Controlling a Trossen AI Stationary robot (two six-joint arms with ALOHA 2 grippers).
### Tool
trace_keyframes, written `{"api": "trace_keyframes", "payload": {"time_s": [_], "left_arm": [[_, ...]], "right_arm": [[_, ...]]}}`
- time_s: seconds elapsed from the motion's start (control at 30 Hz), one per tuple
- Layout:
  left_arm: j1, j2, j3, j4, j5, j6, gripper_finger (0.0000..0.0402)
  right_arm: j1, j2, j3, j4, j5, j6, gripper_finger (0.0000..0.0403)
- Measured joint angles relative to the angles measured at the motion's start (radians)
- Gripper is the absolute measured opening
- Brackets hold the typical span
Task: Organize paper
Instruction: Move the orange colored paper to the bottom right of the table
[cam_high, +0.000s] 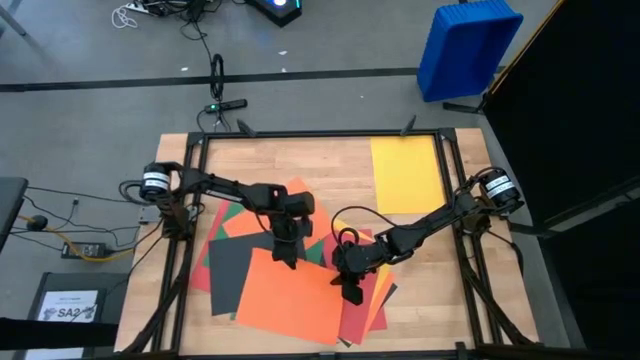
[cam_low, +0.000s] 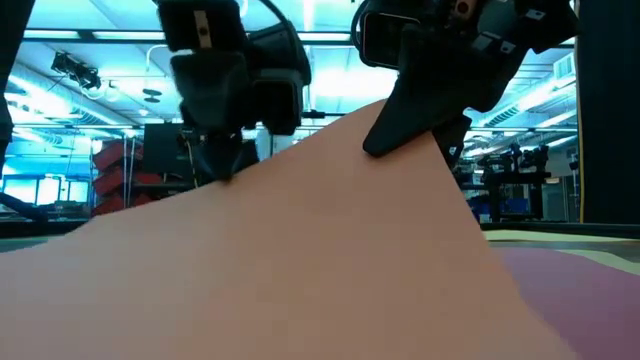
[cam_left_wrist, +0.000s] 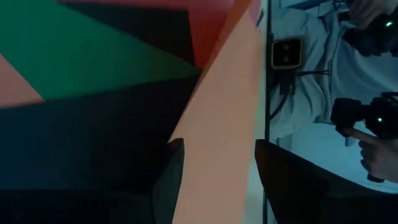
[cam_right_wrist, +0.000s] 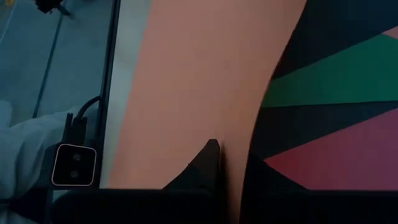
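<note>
Paper (cam_high: 262, 262) lies scattered in an overlapping heap across the middle of the counter (cam_high: 330, 165), with a large orange sheet (cam_high: 290, 297) on top at the near edge and one yellow sheet (cam_high: 406, 173) lying apart in the far right corner.

Furthest left, the left end effector (cam_high: 285, 254) sits at the far edge of the orange sheet. Its wrist view shows the two fingers (cam_left_wrist: 166, 180) spread, with the lifted strip of orange paper running between them and no pad visibly pressing on it; it reads as released rather than grasping. Dark grey and green sheets lie just beyond its fingertips.

To its right, the right end effector (cam_high: 352, 287) is at the orange sheet's right-hand edge, fingers clenched together. Its wrist view shows the closed tip against the raised orange edge, and the low view shows the sheet tented up toward both end effectors, so it appears to be pinching that sheet.

The relation that matters: the orange sheet's long axis runs left to right, roughly along the line between the two end effectors, and its body hangs toward the counter's near edge from both. The right arm looks to have the only hold, so any carry toward the yellow sheet, well beyond and to its right, would likely fall to it.
</note>
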Motion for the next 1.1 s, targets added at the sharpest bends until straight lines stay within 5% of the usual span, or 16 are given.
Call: {"api": "trace_keyframes", "payload": {"time_s": [0.27,1.1], "left_arm": [[0.045,-0.001,0.116,-0.114,-0.019,0.101,0.0184],[-0.062,0.133,0.117,-0.15,0.065,0.099,0.0172]], "right_arm": [[0.0,0.0,0.0,0.0,-0.001,0.009,0.0],[-0.008,0.0,0.0,-0.003,0.002,0.011,0.0]]}}
